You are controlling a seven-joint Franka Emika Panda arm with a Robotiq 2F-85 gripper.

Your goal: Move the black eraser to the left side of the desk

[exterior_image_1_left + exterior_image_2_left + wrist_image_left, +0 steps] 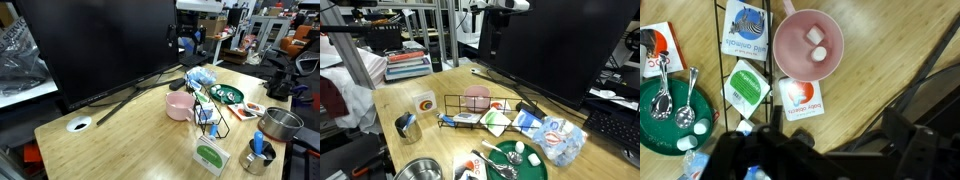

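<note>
The black eraser (pixel 527 106) lies on the light-wood desk (pixel 425 88) between the pink bowl (pixel 475 97) and the monitor-stand leg. It also shows in an exterior view (pixel 178 87) and as a dark chunk low in the wrist view (pixel 804 136). My gripper (pixel 492 50) hangs high above the desk in front of the monitor, over the bowl and eraser area (pixel 187 50). In the wrist view its fingers (pixel 830 160) stand apart with nothing between them. The pink bowl (pixel 808 45) holds two white cubes.
A large black monitor (pixel 95 45) with long stand legs (pixel 925 75) fills the back. A wire rack (pixel 480 108), small board books, a green plate with spoons (pixel 670 110), a steel pot (pixel 280 124) and a cup (pixel 406 124) crowd one end. A white grommet (pixel 79 125) sits at the other end.
</note>
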